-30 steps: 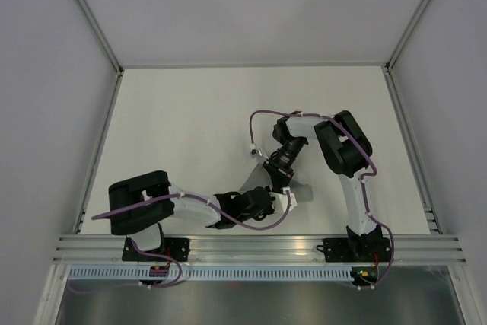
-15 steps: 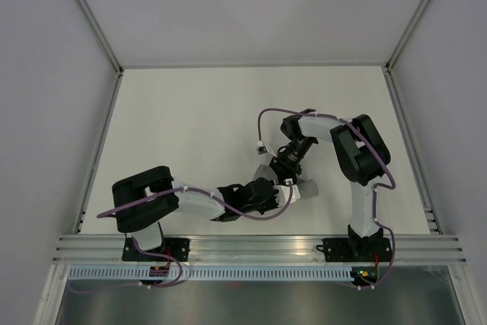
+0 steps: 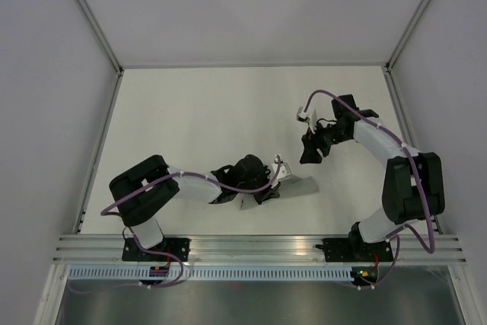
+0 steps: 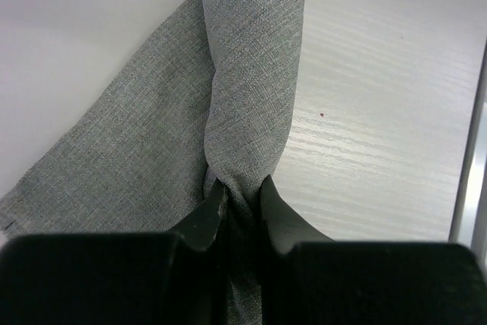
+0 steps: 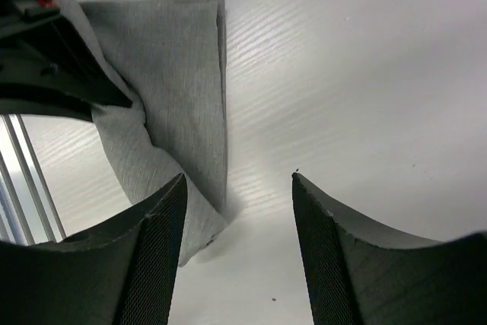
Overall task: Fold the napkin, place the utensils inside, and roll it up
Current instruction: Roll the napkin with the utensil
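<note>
Napkin (image 4: 251,74) is at the near middle of the bench (image 4: 380,112), close to the front rail, right at the tip of the left gripper (image 4: 241,192). The left wrist view shows it gathered into a thick rolled or folded band. That band passes between the gripper fingers and runs straight away from them. A flatter flap fans out on the left of the band and lies on the bench.

From the top camera the long axis runs roughly left-right, parallel to the near edge. One end pokes out to the right of the left gripper.

Left gripper is clamped down on the band partway along. The fingers are almost together with cloth bunched between them. Can't tell what is inside the band.

Right gripper (image 5: 237,180) has its jaws spread wide with nothing in them, and it touches nothing. It hangs over bare bench on the far right side of the napkin, apart from it. In its wrist view the cloth lies beyond its left finger, up against the left gripper's body.
</note>
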`<control>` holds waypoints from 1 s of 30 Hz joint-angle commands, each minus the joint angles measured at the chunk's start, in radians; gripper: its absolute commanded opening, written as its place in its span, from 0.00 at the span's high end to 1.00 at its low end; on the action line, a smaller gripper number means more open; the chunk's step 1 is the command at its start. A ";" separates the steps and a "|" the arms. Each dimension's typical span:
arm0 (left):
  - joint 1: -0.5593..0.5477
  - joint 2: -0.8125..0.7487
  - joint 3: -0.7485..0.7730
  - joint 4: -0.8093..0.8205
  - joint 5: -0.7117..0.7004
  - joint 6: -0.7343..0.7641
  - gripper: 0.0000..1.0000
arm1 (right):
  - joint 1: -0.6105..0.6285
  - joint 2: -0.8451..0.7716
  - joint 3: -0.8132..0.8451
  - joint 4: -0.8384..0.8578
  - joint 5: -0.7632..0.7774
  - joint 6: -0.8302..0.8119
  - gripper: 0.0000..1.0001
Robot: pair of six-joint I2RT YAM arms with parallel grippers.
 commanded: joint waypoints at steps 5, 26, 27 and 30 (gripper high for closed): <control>0.105 0.113 0.034 -0.251 0.321 -0.118 0.98 | 0.003 -0.308 -0.314 0.226 -0.006 -0.133 0.33; 0.236 0.275 0.203 -0.352 0.552 -0.194 0.98 | 0.545 -0.551 -0.656 0.539 0.443 -0.099 0.27; 0.236 0.275 0.205 -0.352 0.552 -0.194 0.98 | 0.557 -0.541 -0.661 0.553 0.462 -0.099 0.27; 0.236 0.278 0.212 -0.357 0.553 -0.194 0.98 | 0.589 -0.511 -0.676 0.599 0.509 -0.096 0.28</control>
